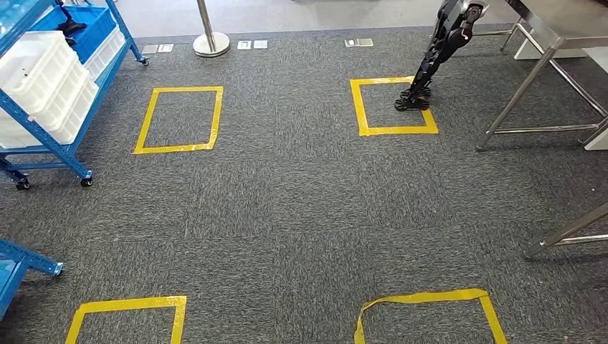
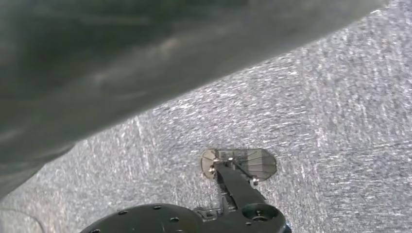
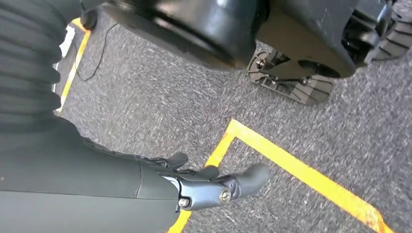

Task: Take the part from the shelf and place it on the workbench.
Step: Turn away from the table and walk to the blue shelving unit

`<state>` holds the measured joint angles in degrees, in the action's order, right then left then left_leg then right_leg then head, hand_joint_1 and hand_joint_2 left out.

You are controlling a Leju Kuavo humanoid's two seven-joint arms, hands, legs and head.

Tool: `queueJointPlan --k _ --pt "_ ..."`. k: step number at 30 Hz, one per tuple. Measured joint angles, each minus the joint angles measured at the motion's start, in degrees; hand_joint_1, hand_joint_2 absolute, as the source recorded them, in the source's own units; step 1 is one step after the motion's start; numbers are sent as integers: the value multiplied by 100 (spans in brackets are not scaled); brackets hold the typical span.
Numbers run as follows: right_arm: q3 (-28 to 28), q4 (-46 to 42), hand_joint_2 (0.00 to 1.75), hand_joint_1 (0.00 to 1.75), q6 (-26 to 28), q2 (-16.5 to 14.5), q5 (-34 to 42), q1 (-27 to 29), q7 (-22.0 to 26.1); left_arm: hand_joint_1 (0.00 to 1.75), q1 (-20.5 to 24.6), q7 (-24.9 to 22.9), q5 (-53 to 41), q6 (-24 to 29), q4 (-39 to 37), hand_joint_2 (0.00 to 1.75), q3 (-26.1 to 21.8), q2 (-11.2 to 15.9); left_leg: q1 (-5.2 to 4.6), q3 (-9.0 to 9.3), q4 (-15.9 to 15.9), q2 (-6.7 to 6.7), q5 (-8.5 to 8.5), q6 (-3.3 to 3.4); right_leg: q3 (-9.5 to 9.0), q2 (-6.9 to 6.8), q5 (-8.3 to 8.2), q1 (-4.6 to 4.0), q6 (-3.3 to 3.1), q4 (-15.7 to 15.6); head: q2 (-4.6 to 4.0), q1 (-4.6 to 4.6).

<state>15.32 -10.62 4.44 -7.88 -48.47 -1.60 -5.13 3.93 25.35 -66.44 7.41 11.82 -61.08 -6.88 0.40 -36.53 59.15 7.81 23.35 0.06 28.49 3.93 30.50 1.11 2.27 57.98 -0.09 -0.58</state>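
Open grey carpet (image 1: 287, 208) marked with yellow tape squares (image 1: 179, 120) lies between the blue shelf (image 1: 50, 136) and the steel table (image 1: 552, 43). White bins (image 1: 39, 68) sit on the shelf; the part cannot be made out. Right hand (image 3: 204, 187) fingers (image 3: 250, 177) released above tape; left fingers: cannot tell.

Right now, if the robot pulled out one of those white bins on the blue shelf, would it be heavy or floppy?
Probably stiff: the white bins look like moulded plastic with straight rims. Likely light for their size, since the top one looks mostly empty, though I cannot see fully inside. The blue shelf stands on small wheels, so a hard tug might roll it.
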Motion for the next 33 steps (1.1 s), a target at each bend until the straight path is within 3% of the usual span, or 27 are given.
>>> queueJointPlan --k 1,3,5,7,8,9,10,12,14,16,17,19,20,21,23,24,25,27,28,30,32,33 --pt "0 0 175 0 -1 -12 -2 -8 3 0 -22 0 -2 4 0 0 -1 4 15 -16 -19 39 -25 -39 -3 -71 -24 9 -44 -9 0 -1" --pt "1 0 175 0 -2 -22 -4 -11 10 0 -53 -1 -6 12 0 0 0 6 8 -101 132 -157 81 -94 -33 -218 -66 29 -133 -29 0 -27" --pt "2 0 175 0 -2 -21 -5 7 13 0 -51 -2 -9 16 -1 0 1 1 -6 -359 740 -544 444 -126 -50 -387 -80 14 -197 -36 0 -78" --pt "2 0 175 0 -1 -18 -8 20 13 0 -46 -3 -13 17 -1 0 2 -4 14 -660 1467 -713 759 -153 -45 -570 -76 -18 -226 -33 0 -102" --pt "2 0 175 0 0 -15 -10 20 13 0 -48 -3 -14 19 -1 0 2 -5 21 -703 1612 -739 780 -158 -47 -653 -72 -27 -231 -32 0 -102" --pt "2 0 175 0 0 -13 -13 19 13 0 -51 -4 -14 21 -1 0 2 -5 26 -634 1534 -763 698 -157 -55 -732 -62 -30 -233 -31 0 -104" --pt "2 0 175 0 0 -13 -16 17 13 0 -53 -4 -14 25 -1 0 2 -4 27 -455 1238 -813 535 -146 -71 -803 -48 -32 -233 -31 0 -105" --pt "2 0 175 0 0 -14 -25 21 13 0 -44 -4 -15 30 0 0 2 -1 -18 -26 481 -1105 272 -100 -98 -927 -7 -62 -202 -24 0 -111" --pt "2 0 175 0 0 -13 -33 27 13 0 -18 -3 -17 31 0 0 2 -2 -82 156 116 -1314 236 -34 -96 -1047 33 -111 -152 -25 0 -114" --pt "2 -1 175 0 1 -12 -36 14 13 0 -4 -1 -18 31 0 0 2 -2 -106 138 78 -1202 244 39 -134 -1187 60 -133 -110 -45 0 -119" --pt "2 -2 175 0 2 -10 -36 5 13 0 -4 2 -19 31 0 0 2 -5 -96 132 56 -1116 227 75 -141 -1156 88 -128 -89 -23 0 -117" --pt "2 -4 175 0 4 -7 -37 9 15 0 4 6 -19 30 0 0 2 -9 -52 123 13 -961 182 150 -6 -849 258 -112 -75 287 0 -104" --pt "3 -5 175 0 4 -5 -36 10 18 0 12 10 -20 28 0 0 2 -12 -36 111 7 -884 167 174 163 -646 402 -99 -86 617 0 -94" --pt "3 -5 175 0 4 -5 -37 4 20 0 21 12 -20 26 0 0 2 -14 -27 97 6 -805 157 190 360 -526 552 -94 -100 1013 0 -88" --pt "4 -5 175 0 9 -6 -39 -32 23 0 27 15 -22 20 0 0 2 -27 -20 83 7 -627 144 203 652 -460 690 -80 -78 1567 0 -86" --pt "4 -6 175 0 13 -5 -44 -43 23 0 25 15 -25 18 0 0 2 -34 -14 83 8 -533 138 199 665 -451 627 -68 -32 1557 0 -87" --pt "4 -6 175 0 18 -2 -49 -45 22 0 23 15 -29 16 -1 0 2 -41 -6 86 10 -438 129 189 575 -425 482 -50 28 1331 0 -87" --pt "4 -4 175 0 29 7 -62 -28 19 0 22 14 -36 16 -1 0 2 -48 1 75 24 -256 104 140 266 -209 143 5 137 573 0 -78" --pt "4 -3 175 0 33 8 -66 -18 19 0 24 13 -38 19 -1 0 2 -49 -4 55 31 -178 86 106 158 -90 32 26 138 280 0 -76" --pt "4 0 175 0 35 2 -68 -11 21 0 10 10 -38 27 0 0 2 -45 -17 19 14 -61 39 29 97 20 -34 26 57 60 0 -74" --pt "4 0 175 0 35 -15 -68 -21 23 0 -35 8 -38 33 -1 0 1 -35 1 -7 -12 4 1 -40 68 -105 -72 27 -45 49 0 -80" --pt "4 0 175 0 35 -22 -69 -21 24 0 -52 6 -38 33 -1 0 1 -31 1 -40 43 -81 41 -68 49 -173 -92 37 -86 41 0 -87"
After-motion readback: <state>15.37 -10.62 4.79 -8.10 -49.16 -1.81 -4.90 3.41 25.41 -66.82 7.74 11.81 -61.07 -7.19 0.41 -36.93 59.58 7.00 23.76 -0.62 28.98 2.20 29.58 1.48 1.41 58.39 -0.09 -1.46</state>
